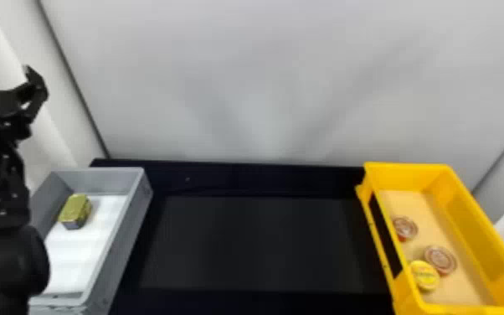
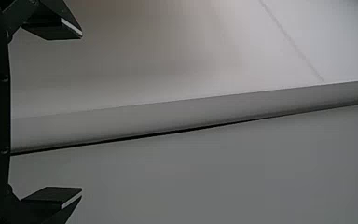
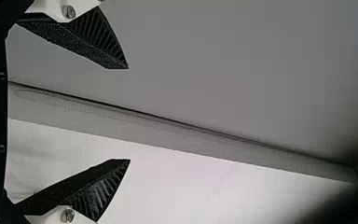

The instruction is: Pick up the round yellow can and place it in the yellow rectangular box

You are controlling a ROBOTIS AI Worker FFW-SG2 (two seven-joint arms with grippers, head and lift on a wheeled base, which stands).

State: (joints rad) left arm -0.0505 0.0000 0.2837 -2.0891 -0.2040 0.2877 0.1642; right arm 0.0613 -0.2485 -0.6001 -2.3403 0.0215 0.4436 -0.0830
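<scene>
Yellow can inside the yellow box, both end effectors wide

The round yellow can [image 1: 425,275] is on the floor of the yellow rectangular box [image 1: 487,247], close to the left wall and toward the near end. Two reddish-brown round tins [image 1: 440,259] are in there too, one just beside the can, the other farther back along that same wall (which has a long slot cut in it). The box takes the right end of the black desk [image 1: 255,243]; a grey box [image 1: 125,234] takes the left end, holding a gold-green tin [image 1: 75,209] near its left wall. Between them runs a broad stretch of desk, its far edge along a pale wall [image 1: 263,83].

The left end effector [image 1: 33,94] is raised at the head view's left side, fingers spread. The right end effector [image 3: 129,114], in its own wrist view, has fingers well apart before pale panels.
</scene>
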